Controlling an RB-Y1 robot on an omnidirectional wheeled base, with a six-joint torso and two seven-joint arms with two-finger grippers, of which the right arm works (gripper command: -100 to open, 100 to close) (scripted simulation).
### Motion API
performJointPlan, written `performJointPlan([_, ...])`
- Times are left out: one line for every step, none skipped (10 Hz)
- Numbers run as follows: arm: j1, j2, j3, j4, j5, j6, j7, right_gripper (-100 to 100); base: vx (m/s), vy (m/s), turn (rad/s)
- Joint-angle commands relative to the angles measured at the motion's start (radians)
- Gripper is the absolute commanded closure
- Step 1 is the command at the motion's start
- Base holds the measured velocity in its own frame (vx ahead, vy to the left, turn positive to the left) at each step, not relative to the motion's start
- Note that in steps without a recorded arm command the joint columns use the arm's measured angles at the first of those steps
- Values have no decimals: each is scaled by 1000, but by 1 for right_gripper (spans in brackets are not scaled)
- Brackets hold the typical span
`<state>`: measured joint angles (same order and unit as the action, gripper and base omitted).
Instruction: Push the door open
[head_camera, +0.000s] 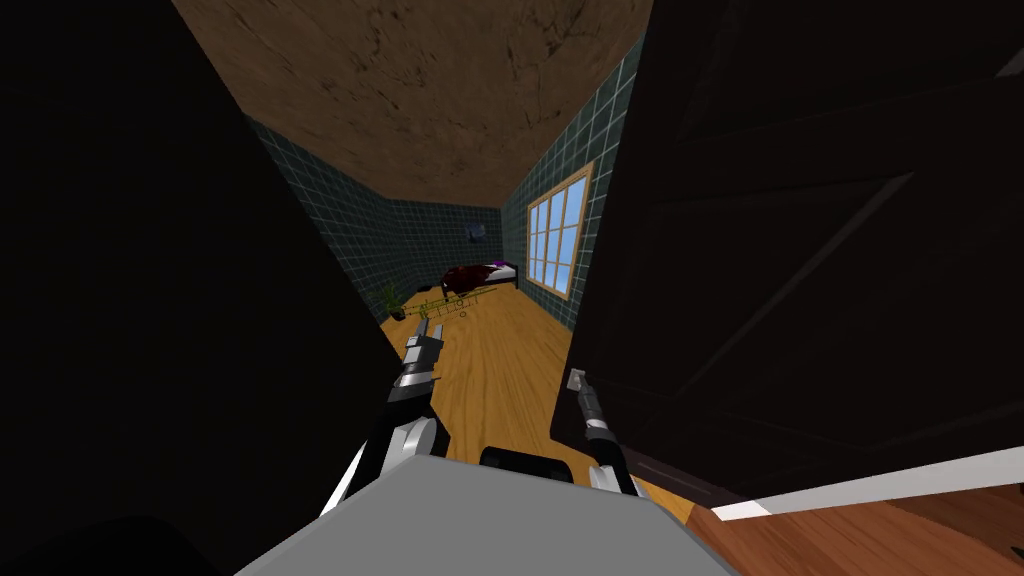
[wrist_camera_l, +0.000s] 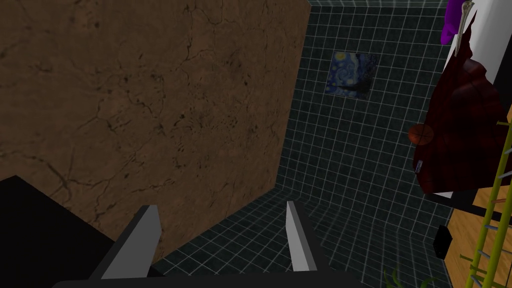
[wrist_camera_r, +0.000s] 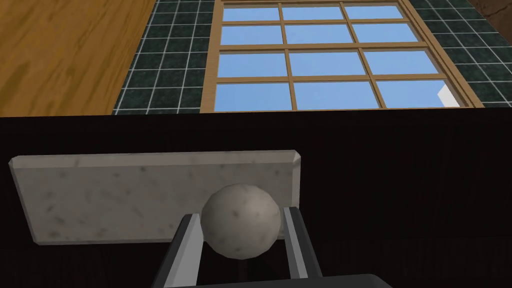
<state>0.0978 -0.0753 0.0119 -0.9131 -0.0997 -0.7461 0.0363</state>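
A very dark panelled door (head_camera: 800, 260) stands partly open on the right of the head view, its free edge beside my right gripper (head_camera: 578, 381). In the right wrist view, the right gripper (wrist_camera_r: 241, 240) is shut on the door's round grey knob (wrist_camera_r: 240, 220), which sits on a pale speckled backplate (wrist_camera_r: 125, 200) against the dark door face (wrist_camera_r: 400, 190). My left gripper (head_camera: 428, 330) reaches forward through the doorway. Its fingers (wrist_camera_l: 299, 235) stand open with nothing between them.
A dark wall or frame (head_camera: 150, 300) closes off the left side. Through the gap lies a wood-floored room (head_camera: 500, 350) with dark tiled walls, a window (head_camera: 558, 240), a bed (head_camera: 480, 275), a potted plant (head_camera: 392, 298) and a thin yellow-green rack (head_camera: 450, 303).
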Motion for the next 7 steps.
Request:
performJointPlan([-15,-11,-32,19,-13,-11,7,100,155,32,-69])
performJointPlan([-17,-12,-39,20,-16,-10,8,100,143,43,-40])
performJointPlan([-20,-14,-52,23,-22,-10,12,100,132,46,-44])
performJointPlan([-23,-15,-65,26,-27,-9,15,100,179,27,-92])
performJointPlan([-26,-15,-79,29,-34,-8,19,100,205,42,-117])
performJointPlan([-29,-15,-93,32,-40,-7,22,100,205,65,-114])
performJointPlan([-7,-1,-69,4,-29,0,41,-100,-44,29,-148])
